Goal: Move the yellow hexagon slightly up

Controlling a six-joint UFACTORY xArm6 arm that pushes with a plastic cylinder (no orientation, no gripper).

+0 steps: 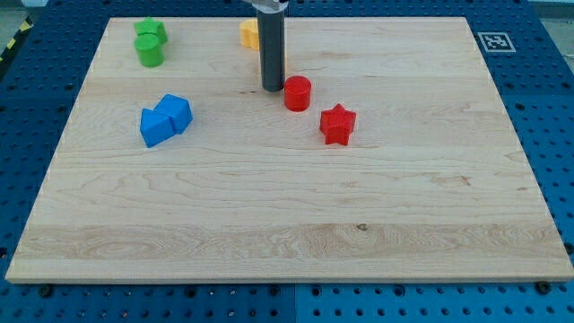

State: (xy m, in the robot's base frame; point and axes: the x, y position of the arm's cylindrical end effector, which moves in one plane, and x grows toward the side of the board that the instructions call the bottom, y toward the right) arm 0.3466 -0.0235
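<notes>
In the camera view, a pale wooden tabletop (287, 206) with visible grain is seen lying on a blue perforated base (547, 108) that shows along the view's left, right and bottom edges. A small black-and-white marker (495, 41) is fixed at the board's top right corner. A strip of yellow-and-black tape (13, 42) is glimpsed at the view's far left, beyond the base.

The tool is a straight dark rod (272, 45) that comes down from the view's top edge; it has nothing that opens or clenches, and nothing is grasped by it. Its tip (272, 89) is set on the board in the upper middle, just left of the red cylinder (298, 93) and right up against it.

The yellow hexagon (250, 34) is almost wholly hidden behind the rod's lower part; whether it is touched by the rod cannot be told. A sliver of yellow or orange is seen at the rod's right side, and its shape cannot be made out. A yellow heart-like block is found near the board's top edge, just left of the rod.

A red star (338, 124) lies lower right of the red cylinder, near but apart. Two green blocks (150, 41) are placed together at the top left, one behind the other. Two blue blocks (166, 118) are seen touching at the left of the board.
</notes>
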